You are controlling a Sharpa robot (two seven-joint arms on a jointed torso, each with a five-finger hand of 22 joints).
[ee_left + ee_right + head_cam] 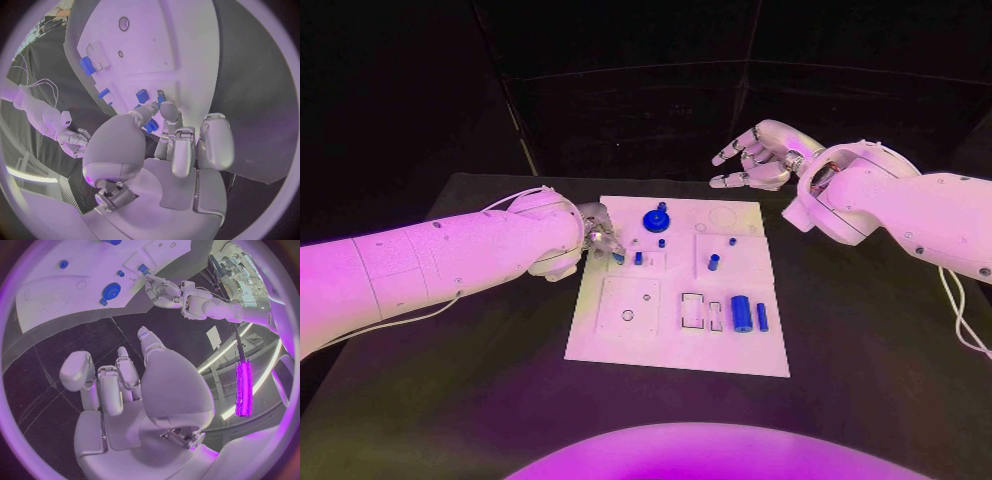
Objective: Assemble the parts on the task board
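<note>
A flat white rectangular task board [678,330] lies mid-table before me; small blue plastic parts stand across it (a round blue knob [656,221] at its far edge, a blue cylinder [741,313] lying nearer).

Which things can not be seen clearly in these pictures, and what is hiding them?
- Head view: the left hand sits at the task board edge; the arm hides its palm.
- Left wrist view: fingers cover a blue part; held or only touched, I cannot tell.
- Head view: the small blue pegs are too small to tell their shape.
- Right wrist view: the right hand is over the black table, holding nothing.
</note>
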